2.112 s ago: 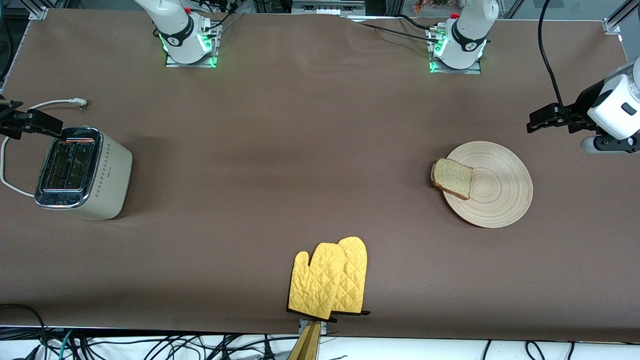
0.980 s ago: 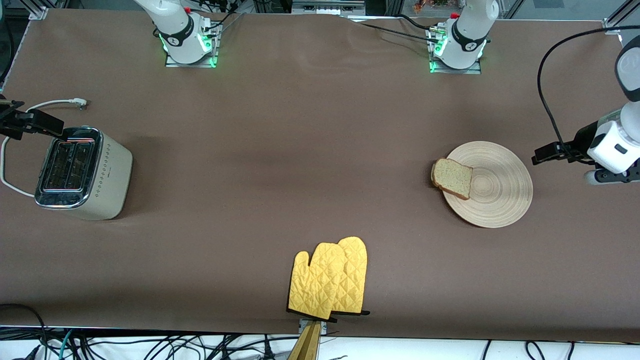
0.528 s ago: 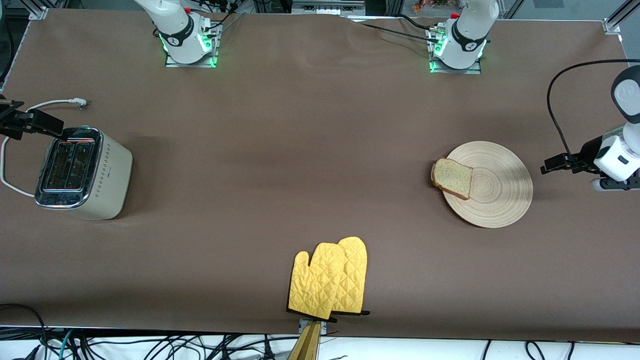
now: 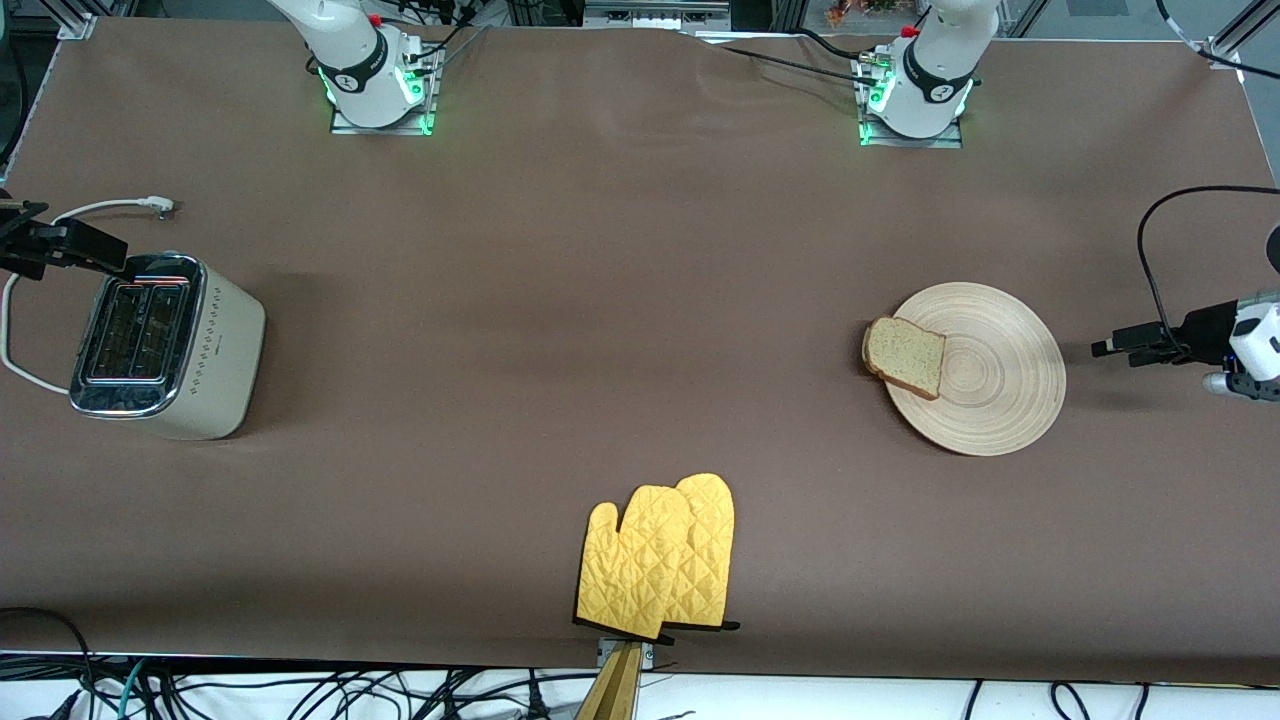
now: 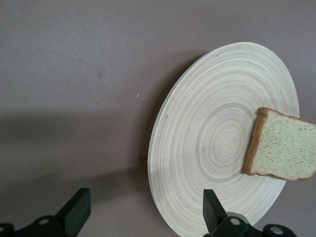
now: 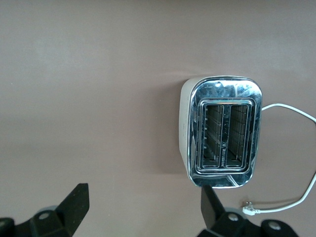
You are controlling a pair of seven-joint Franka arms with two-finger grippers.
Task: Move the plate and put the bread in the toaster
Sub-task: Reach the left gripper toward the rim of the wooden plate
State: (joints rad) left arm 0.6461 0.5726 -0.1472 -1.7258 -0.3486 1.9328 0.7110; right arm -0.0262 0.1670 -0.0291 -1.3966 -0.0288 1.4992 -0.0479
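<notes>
At frame edge, right gripper [image 4: 100,255] cropped.

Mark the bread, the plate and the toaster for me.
bread [image 4: 905,357], front view, middle of the slice.
plate [image 4: 1000,385], front view, bare ringed wood.
toaster [image 4: 225,350], front view, dotted cream side.

Even, bright light; soft shadows; toaster [image 6: 221,132] chrome perhaps glaring.

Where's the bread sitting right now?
The bread lies on the plate, overhanging the rim that faces the toaster, toward the right arm's end of the table; the open left gripper is beside the plate.
</notes>
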